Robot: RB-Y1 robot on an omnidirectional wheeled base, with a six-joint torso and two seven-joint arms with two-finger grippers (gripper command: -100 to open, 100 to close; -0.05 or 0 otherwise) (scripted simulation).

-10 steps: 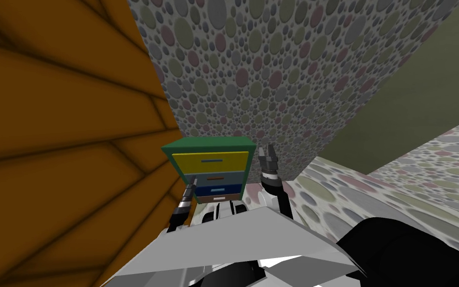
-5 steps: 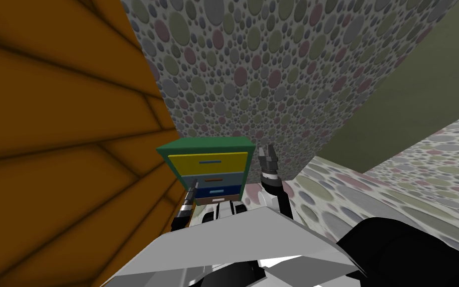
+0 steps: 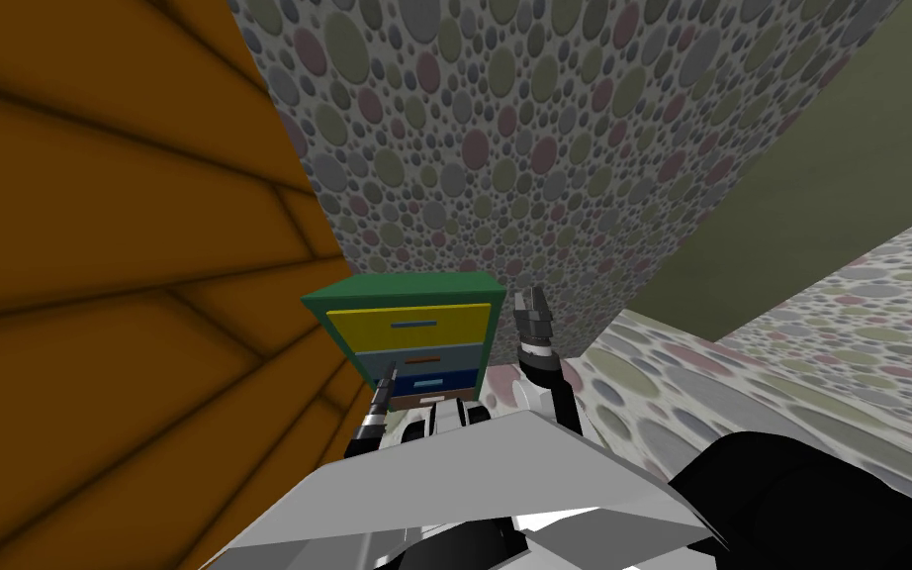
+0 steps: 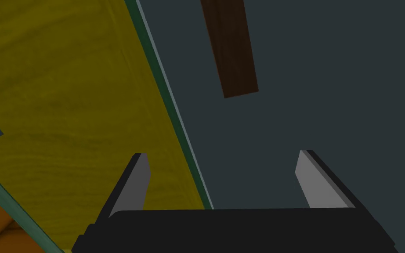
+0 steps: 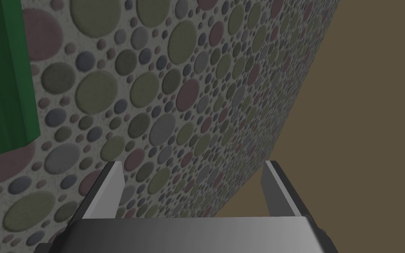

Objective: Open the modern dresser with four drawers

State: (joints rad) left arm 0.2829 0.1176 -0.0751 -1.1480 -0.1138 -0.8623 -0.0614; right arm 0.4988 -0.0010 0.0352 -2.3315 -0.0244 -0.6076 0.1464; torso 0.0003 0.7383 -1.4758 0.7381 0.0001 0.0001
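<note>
1. Dresser [image 3: 410,336] centre frame, upright, long axis vertical, drawer fronts facing camera.
2. Left gripper [image 3: 391,370] at grey drawer [image 4: 329,88], jaws wide apart, empty.
3. Right gripper [image 3: 533,301] just right of dresser, jaws apart, empty.

green dresser [image 3: 407,287], four coloured drawers shut

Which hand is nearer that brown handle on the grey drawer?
Left. The left gripper faces the grey drawer, the brown handle just ahead; the right gripper stands beside the dresser.

Orange panelled wall [image 3: 98,247] meets a pebble-patterned wall [image 3: 543,148].
</note>
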